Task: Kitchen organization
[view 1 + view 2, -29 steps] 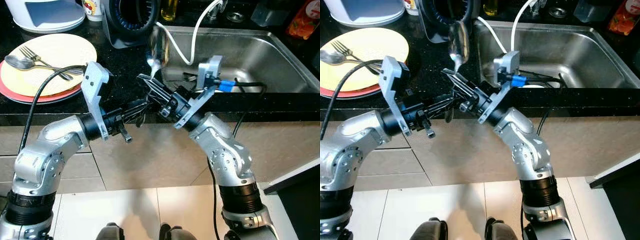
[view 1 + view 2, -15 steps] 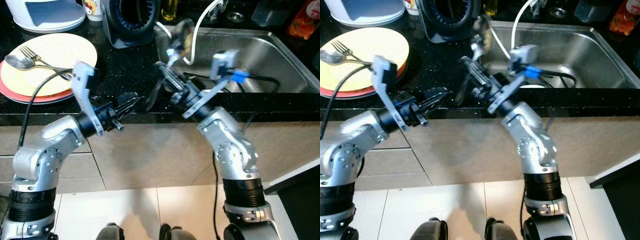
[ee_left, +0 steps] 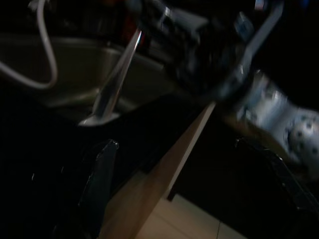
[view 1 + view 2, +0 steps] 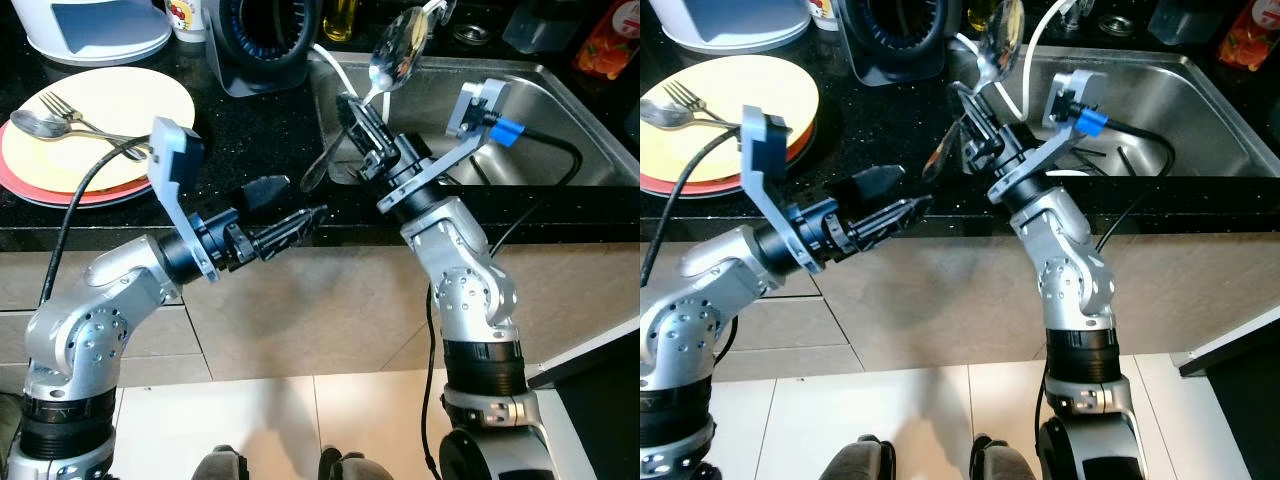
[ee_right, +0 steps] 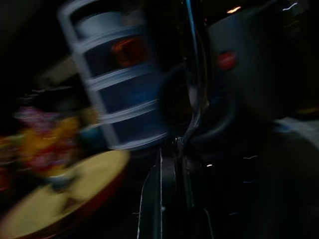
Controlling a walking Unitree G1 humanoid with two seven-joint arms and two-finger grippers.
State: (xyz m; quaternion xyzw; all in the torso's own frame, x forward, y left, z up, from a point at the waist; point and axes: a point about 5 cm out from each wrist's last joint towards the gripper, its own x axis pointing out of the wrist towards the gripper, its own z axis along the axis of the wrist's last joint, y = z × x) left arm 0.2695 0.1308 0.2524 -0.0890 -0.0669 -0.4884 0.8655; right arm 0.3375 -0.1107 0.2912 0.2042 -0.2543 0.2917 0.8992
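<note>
A spoon (image 4: 398, 58), upper centre of frame above the sink (image 4: 560, 110) edge, is clamped by its handle in the right end effector (image 4: 362, 118), bowl raised, probably for putting into the sink. The left end effector (image 4: 285, 215), fingers apart and empty, hovers at the black tabletop (image 4: 250, 130) edge.

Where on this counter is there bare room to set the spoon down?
Bare black counter lies between the yellow plate and the sink. The plate's upper right is free; a fork and spoon crowd its left. The right gripper holds the spoon.
</note>
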